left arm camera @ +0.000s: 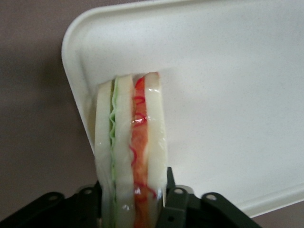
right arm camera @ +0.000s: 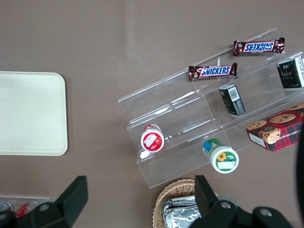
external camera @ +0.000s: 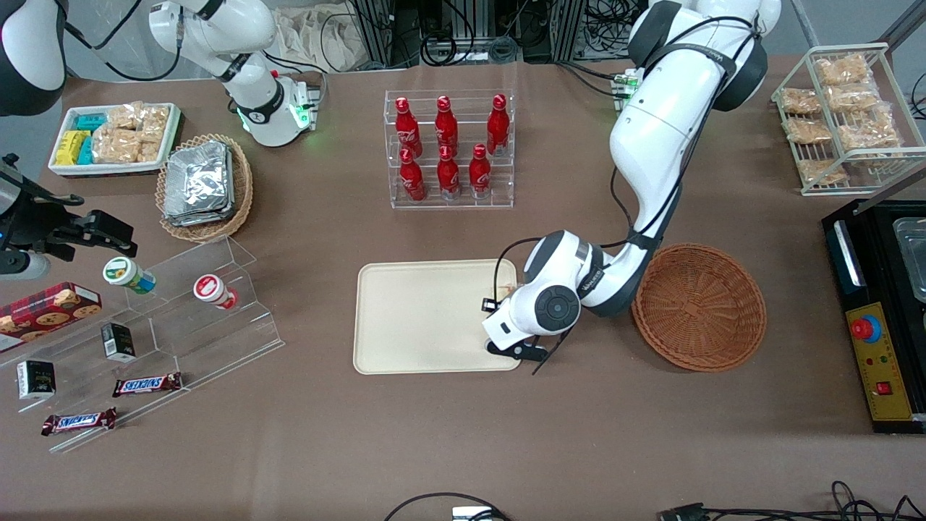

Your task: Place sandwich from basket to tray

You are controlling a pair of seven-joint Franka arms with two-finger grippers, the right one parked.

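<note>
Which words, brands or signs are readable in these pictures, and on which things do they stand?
"SNICKERS": on the upper bar and the lower bar.
"CHIP SHORTB...": partly readable on the red cookie box.
Red bottles: white script, too small to read.
Black boxes, cups, control panel: labels unreadable.
The gripper, over the tray corner, holds the sandwich; no text there.

Gripper [left arm camera: 133,209] over tray [external camera: 405,318] corner, clamping sandwich [left arm camera: 130,152]; basket [external camera: 699,305] beside tray.
</note>
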